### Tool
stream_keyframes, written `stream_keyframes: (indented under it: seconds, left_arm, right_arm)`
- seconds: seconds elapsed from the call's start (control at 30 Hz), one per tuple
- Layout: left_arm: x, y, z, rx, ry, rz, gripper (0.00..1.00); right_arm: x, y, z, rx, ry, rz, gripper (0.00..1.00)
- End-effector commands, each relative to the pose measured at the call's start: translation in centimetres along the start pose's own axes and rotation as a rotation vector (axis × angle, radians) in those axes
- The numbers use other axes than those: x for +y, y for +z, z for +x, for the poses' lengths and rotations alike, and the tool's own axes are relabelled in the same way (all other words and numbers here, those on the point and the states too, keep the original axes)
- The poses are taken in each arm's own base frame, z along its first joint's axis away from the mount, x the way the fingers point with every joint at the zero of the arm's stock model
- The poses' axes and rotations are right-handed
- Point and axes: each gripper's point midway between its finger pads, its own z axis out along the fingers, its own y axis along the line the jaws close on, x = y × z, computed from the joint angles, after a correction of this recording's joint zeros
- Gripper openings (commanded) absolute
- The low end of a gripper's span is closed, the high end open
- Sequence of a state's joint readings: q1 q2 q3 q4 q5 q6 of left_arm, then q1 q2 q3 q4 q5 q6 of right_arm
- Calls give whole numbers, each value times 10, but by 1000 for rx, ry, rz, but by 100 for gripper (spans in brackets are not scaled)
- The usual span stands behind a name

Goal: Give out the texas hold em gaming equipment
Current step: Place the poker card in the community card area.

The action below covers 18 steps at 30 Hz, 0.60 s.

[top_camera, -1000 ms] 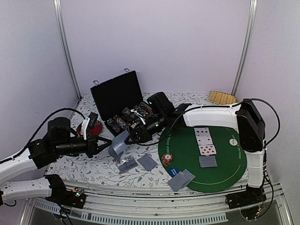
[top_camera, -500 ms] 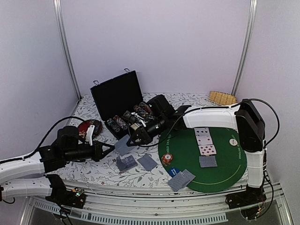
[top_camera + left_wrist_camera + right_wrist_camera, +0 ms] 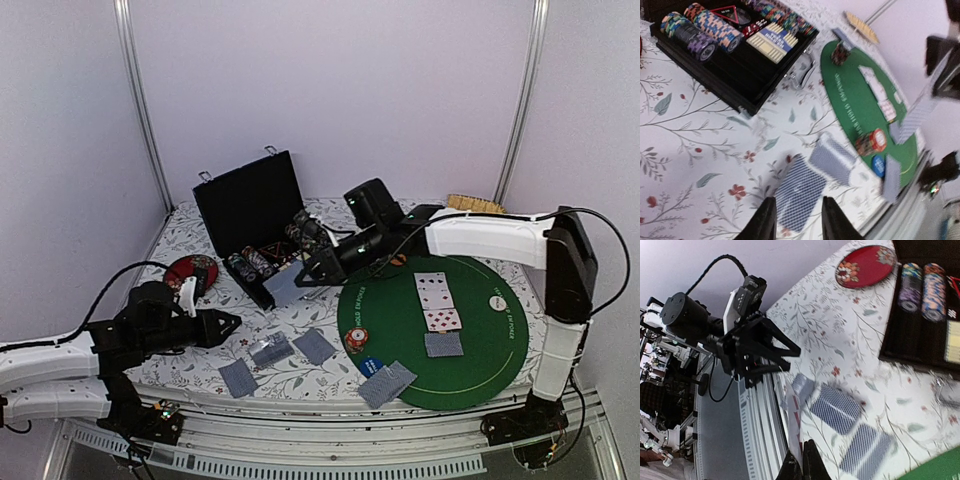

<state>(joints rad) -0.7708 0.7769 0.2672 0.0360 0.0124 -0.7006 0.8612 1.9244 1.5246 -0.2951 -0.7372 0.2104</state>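
Grey-blue card [image 3: 284,288] sits pinched in right gripper [image 3: 304,272] — left gripper [image 3: 236,321] gapes empty. Lay it flat, nine o'clock of the green mat [image 3: 480,350]

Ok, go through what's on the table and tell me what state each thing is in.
Black hinged case: open, lid raised.
Left gripper: open, empty.
Right gripper: shut on a grey-blue-backed playing card.
White-faced cards on round green mat: face up.
Grey-blue cards on flowered cloth: face down.
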Motion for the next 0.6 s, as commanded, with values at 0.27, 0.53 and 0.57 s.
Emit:
stream_keyframes:
  seconds: [0.27, 0.53, 0.57]
  left_arm:
    - [46, -13, 84, 297, -254, -402, 69]
    - [51, -15, 114, 362, -315, -539, 81]
    - [50, -14, 116, 362, -328, -542, 83]
  right_arm:
    - [-61, -166, 217, 65, 813, 438, 3]
    - [-44, -178, 286, 170, 1009, 500, 2]
    - [-44, -180, 287, 170, 1013, 510, 3]
